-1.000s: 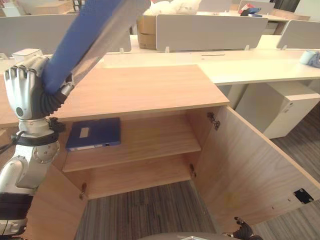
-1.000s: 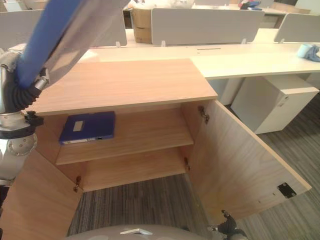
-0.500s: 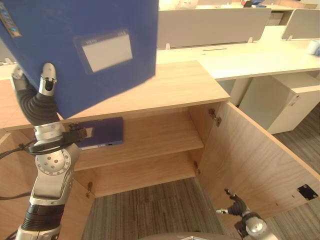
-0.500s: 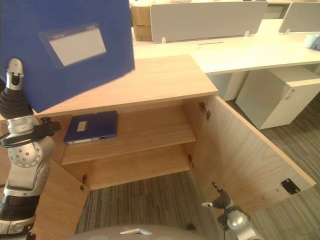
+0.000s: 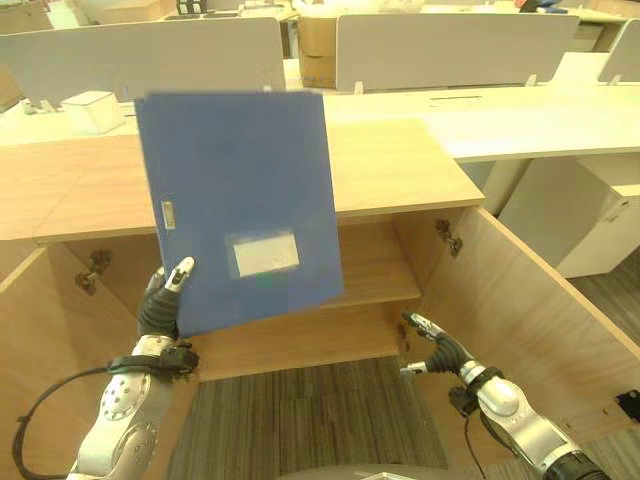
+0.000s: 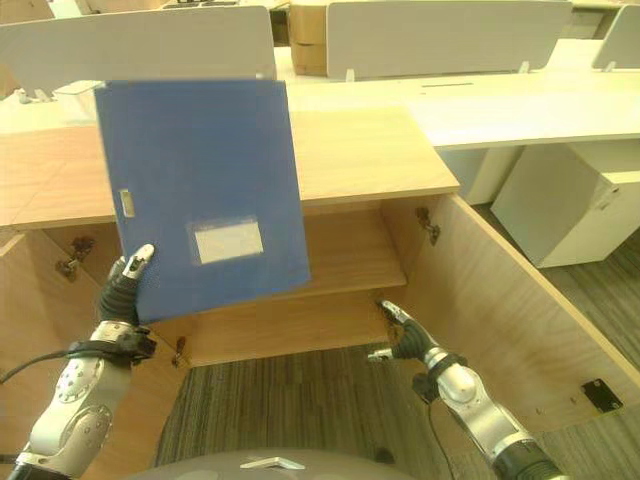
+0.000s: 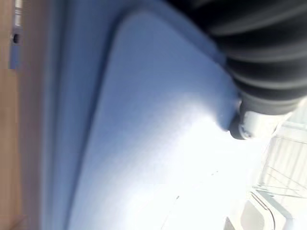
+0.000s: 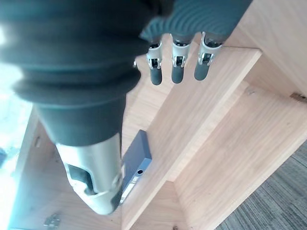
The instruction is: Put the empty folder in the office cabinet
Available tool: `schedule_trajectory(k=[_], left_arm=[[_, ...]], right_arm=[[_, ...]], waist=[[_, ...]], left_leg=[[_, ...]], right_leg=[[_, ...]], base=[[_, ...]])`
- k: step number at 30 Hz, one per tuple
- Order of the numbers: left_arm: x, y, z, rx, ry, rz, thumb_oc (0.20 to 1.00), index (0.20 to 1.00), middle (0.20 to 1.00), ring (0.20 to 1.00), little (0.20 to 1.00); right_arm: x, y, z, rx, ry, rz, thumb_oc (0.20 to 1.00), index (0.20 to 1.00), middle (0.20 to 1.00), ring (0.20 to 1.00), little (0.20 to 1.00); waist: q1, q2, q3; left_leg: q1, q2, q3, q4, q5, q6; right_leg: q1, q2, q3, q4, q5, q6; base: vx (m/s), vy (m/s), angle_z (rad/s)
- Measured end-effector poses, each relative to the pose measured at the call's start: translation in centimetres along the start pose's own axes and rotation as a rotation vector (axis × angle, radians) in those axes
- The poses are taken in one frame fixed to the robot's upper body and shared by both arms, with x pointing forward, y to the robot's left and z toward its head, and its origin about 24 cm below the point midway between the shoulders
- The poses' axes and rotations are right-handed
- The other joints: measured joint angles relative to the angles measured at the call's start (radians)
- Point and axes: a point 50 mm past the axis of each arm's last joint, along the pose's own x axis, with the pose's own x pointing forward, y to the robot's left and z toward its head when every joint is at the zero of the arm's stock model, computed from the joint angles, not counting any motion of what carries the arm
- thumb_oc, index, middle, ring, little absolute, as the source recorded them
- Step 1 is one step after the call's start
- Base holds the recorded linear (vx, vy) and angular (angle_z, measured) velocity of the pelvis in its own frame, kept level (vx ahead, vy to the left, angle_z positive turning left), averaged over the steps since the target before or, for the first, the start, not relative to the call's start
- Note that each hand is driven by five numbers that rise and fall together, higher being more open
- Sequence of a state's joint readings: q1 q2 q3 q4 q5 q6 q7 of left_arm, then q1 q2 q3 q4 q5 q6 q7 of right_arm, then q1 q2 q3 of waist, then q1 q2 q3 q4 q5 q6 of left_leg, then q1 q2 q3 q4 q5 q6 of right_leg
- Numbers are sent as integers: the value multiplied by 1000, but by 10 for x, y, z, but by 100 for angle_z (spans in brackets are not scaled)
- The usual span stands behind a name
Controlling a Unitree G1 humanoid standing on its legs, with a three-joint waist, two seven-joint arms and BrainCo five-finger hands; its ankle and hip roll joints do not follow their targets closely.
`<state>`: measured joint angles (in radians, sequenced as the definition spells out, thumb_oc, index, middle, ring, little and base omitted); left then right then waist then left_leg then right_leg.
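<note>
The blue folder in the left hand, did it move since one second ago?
Yes. The blue folder, pinched by the left hand, came down from above the cabinet top and now stands upright before the open cabinet.

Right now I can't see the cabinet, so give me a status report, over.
Left hand grips blue folder, upright before the open cabinet. Right hand open, empty, low by right door. Second folder lies on shelf.

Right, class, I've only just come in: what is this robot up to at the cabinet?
The robot's left hand holds a blue folder upright by its lower corner, in front of the open wooden cabinet. The right hand, fingers straight, hovers by the open right door. Another blue folder already lies flat on the cabinet's shelf.
</note>
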<state>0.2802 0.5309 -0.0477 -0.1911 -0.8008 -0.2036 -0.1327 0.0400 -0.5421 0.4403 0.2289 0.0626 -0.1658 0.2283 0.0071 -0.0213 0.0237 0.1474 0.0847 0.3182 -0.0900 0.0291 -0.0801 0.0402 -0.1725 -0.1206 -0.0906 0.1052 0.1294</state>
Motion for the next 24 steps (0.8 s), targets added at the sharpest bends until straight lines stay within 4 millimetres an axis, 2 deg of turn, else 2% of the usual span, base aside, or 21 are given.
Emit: schedule_trajectory(k=[2, 4, 6, 7, 8, 9, 12, 14, 17, 24], left_arm=[[-2, -1, -3, -35, 8, 5, 200, 200, 200, 200, 200], [-2, -1, -3, -40, 6, 2, 200, 200, 200, 200, 200], [2, -3, -1, -42, -8, -17, 200, 200, 200, 200, 200], [3, -3, 0, -43, -13, -20, 200, 200, 200, 200, 200], [3, -3, 0, -43, -13, -20, 200, 200, 200, 200, 200], [3, -3, 0, -54, -16, -19, 200, 200, 200, 200, 200], [3, -4, -1, -72, -14, -16, 200, 200, 200, 200, 200], [5, -4, -1, -81, -14, -21, 200, 200, 200, 200, 200], [10, -7, 2, -88, -22, -43, 200, 200, 200, 200, 200], [12, -11, 3, -89, 4, -120, 200, 200, 200, 200, 200]], right_arm=[[5, -6, 10, 8, -41, -10, 1000, 1000, 1000, 1000, 1000], [13, -15, 37, 6, -149, -23, 1000, 1000, 1000, 1000, 1000], [18, -27, 74, -4, -307, -56, 1000, 1000, 1000, 1000, 1000], [20, -33, 84, -15, -345, -67, 1000, 1000, 1000, 1000, 1000], [20, -33, 84, -15, -345, -67, 1000, 1000, 1000, 1000, 1000], [21, -42, 102, -23, -402, -85, 1000, 1000, 1000, 1000, 1000], [15, -65, 143, -47, -559, -156, 1000, 1000, 1000, 1000, 1000], [7, -85, 160, -36, -643, -237, 1000, 1000, 1000, 1000, 1000], [-1, -106, 176, -39, -687, -286, 1000, 1000, 1000, 1000, 1000], [3, -113, 172, 77, -684, -283, 1000, 1000, 1000, 1000, 1000]], waist=[[2, -2, 3], [1, -3, 4], [-1, -3, 4], [6, -5, 3], [6, -5, 3], [5, -4, 4], [5, -5, 4], [10, -10, 4], [19, -12, 6], [18, -25, 13]], left_leg=[[1, 1, -1, 2, 1, 1], [1, 0, -2, 3, 1, 1], [2, 0, -2, 8, 3, 2], [3, 0, -4, 9, 3, 2], [3, 0, -4, 9, 3, 2], [2, 0, -6, 8, 3, 2], [2, 0, -11, 9, 4, 3], [4, 0, -12, 9, 4, 3], [2, 0, -15, 8, 4, 3], [2, 0, -16, 9, 4, 3]], right_leg=[[1, 1, 0, 0, 0, 0], [1, 0, -1, 0, 0, 0], [2, 0, -1, 0, 0, 0], [6, 0, -3, 0, 0, 0], [6, 0, -3, 0, 0, 0], [6, -1, -4, 0, 0, -1], [9, -1, -8, 0, 0, -1], [13, -1, -10, 0, -1, -2], [13, -1, -12, 0, -1, -2], [12, 0, -13, 1, -1, -2]], base=[[0, 0, 0], [0, 0, 0], [-3, -4, 2], [-5, -9, 3], [-5, -4, 5], [-6, -4, 4], [-2, -10, 5], [1, -16, 4], [0, 0, 0], [-2, -1, -1]])
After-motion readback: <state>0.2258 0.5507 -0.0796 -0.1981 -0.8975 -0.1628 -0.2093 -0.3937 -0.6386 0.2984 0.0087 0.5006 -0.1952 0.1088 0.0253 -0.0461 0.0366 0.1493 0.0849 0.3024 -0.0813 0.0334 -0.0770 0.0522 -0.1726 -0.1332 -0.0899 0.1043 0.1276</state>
